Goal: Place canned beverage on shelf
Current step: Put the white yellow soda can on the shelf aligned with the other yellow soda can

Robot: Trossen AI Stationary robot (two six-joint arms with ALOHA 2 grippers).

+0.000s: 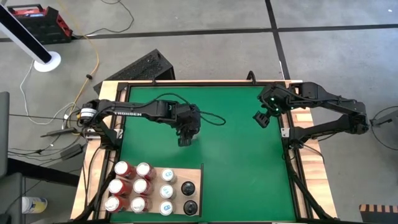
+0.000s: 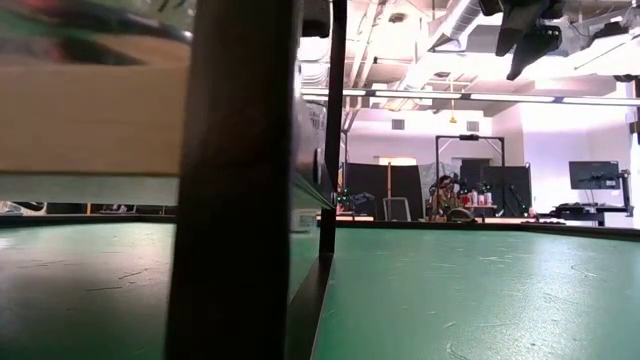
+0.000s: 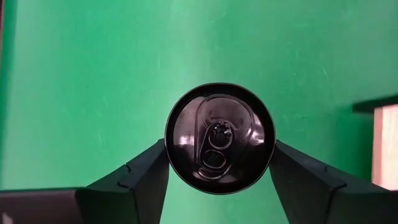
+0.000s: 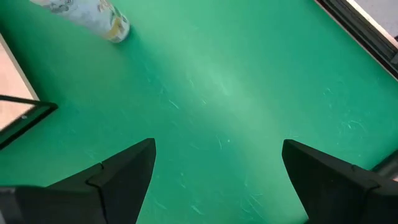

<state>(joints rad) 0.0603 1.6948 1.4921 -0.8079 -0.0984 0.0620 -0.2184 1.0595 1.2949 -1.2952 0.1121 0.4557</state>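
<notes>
My left gripper (image 1: pixel 185 138) hangs over the middle of the green mat, shut on a canned beverage (image 3: pixel 219 138) whose black top faces the wrist camera. In the right wrist view the can's pale body (image 4: pixel 87 15) slants down to a gold-rimmed bottom end near the mat. The shelf (image 1: pixel 181 176), a pale wooden board in a dark frame, stands at the near left with cans on it; its edge (image 3: pixel 387 146) also shows in the left wrist view. My right gripper (image 1: pixel 261 117) waits open above the mat's far right. My left gripper pinches the can's round side wall just below the top rim (image 3: pixel 175 155) between its two fingers (image 3: pixel 146 177), one on each side. The fingers slant down from above. Whether the can's bottom end touches the mat I cannot tell.
On the shelf stand several red cans (image 1: pixel 132 185), three white-topped cans (image 1: pixel 166 191) and two black cans (image 1: pixel 189 198). A dark post (image 2: pixel 240 180) holds the board above the mat. Dark rails and wooden strips (image 1: pixel 311 168) border the mat. Open green mat (image 1: pixel 242 168) lies right of the shelf.
</notes>
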